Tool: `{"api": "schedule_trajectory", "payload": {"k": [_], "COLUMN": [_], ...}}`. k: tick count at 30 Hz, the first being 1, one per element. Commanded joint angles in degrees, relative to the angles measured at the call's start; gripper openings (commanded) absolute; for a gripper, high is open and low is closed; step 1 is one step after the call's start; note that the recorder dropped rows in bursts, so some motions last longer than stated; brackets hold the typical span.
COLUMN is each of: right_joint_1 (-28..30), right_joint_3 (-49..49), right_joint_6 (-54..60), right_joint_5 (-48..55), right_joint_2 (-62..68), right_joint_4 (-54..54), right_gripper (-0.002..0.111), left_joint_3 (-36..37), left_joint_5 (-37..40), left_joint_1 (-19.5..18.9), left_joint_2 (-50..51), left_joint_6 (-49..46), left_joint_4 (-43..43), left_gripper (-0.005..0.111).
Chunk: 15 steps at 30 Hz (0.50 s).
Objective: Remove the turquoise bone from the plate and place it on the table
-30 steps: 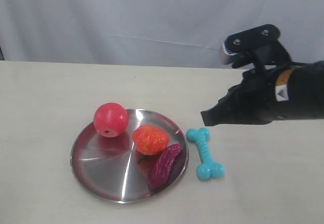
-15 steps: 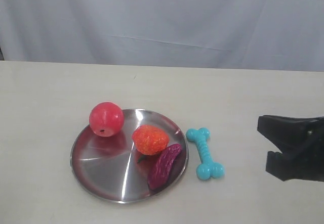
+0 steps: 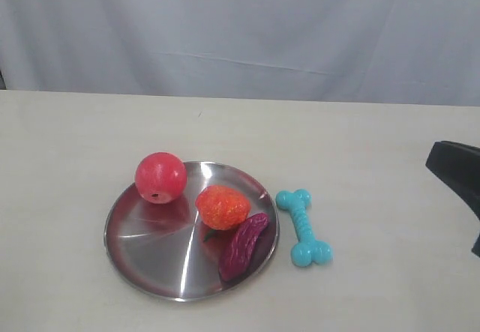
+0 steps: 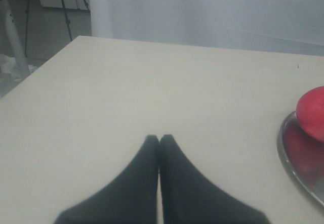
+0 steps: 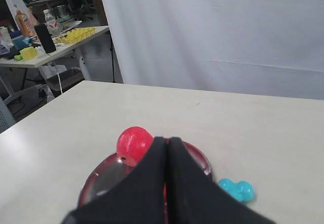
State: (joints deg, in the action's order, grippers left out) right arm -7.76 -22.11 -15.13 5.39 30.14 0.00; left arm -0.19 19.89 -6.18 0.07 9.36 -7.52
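The turquoise bone (image 3: 302,227) lies flat on the cream table (image 3: 360,145), just right of the steel plate (image 3: 142,238) and apart from its rim. In the right wrist view, one knobbed end of the bone (image 5: 236,189) peeks out beside the plate (image 5: 201,155). My right gripper (image 5: 167,139) is shut with nothing in it and is raised well back from the plate. In the exterior view only part of it (image 3: 454,164) shows, at the right edge. My left gripper (image 4: 159,137) is shut and empty over bare table, left of the plate (image 4: 289,150).
On the plate sit a red ball (image 3: 160,177), an orange strawberry toy (image 3: 222,206) and a dark purple toy (image 3: 242,246). A white curtain (image 3: 240,25) hangs behind the table. Past the table's far end stands a cluttered desk (image 5: 45,42).
My right arm has pulled away from above the bone, rising and out to the right edge of the view. The red ball rocked slightly. The bone has stayed put.
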Motion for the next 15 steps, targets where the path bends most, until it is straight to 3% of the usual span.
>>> {"api": "schedule_trajectory", "payload": {"k": [1, 8, 15], "right_joint_1": [0.1, 0.8, 8.2], "right_joint_3": [0.2, 0.2, 0.2], "right_joint_6": [-0.1, 0.2, 0.2], "right_joint_5": [-0.4, -0.4, 3.8], "right_joint_2": [-0.6, -1.0, -5.5], "right_joint_4": [0.0, 0.0, -0.4], "right_gripper": [0.0, 0.0, 0.0], "left_joint_3": [0.2, 0.2, 0.2], "left_joint_5": [0.0, 0.0, 0.0], "left_joint_1": [0.4, 0.4, 0.4], "left_joint_2": [-0.1, -0.1, -0.1], "left_joint_6": [-0.1, 0.1, 0.1], "left_joint_4": [0.0, 0.0, 0.0], "left_gripper": [0.0, 0.0, 0.0]}}
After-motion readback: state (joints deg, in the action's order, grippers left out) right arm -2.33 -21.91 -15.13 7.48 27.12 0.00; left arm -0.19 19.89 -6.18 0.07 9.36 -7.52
